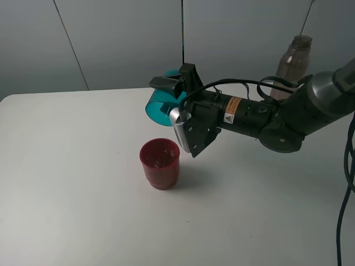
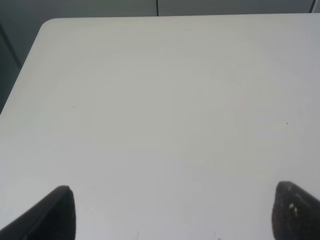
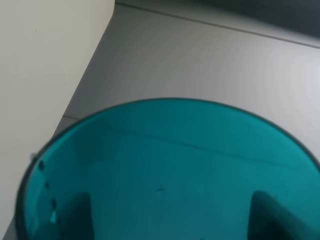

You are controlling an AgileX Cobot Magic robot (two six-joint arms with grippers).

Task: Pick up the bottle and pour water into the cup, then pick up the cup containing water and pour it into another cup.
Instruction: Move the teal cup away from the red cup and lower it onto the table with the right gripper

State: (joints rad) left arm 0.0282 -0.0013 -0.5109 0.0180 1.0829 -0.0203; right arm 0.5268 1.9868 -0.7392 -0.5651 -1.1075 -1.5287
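Note:
My right gripper [image 1: 171, 91] is shut on the teal cup [image 1: 157, 105] and holds it tipped on its side, mouth to the left, above and just behind the dark red cup [image 1: 160, 162]. The red cup stands upright on the white table [image 1: 66, 183], with wet glints inside it. In the right wrist view the teal cup [image 3: 170, 175] fills the lower frame, and the fingers [image 3: 75, 215] show darkly through its wall. The grey-brown bottle [image 1: 292, 64] stands upright at the back right, behind the right arm. My left gripper [image 2: 175, 215] is open and empty over bare table.
The right arm's cables [image 1: 349, 183] hang down at the right edge. The table's back edge meets a grey wall [image 1: 111, 39]. In the left wrist view the table's corner [image 2: 47, 25] is at the far left.

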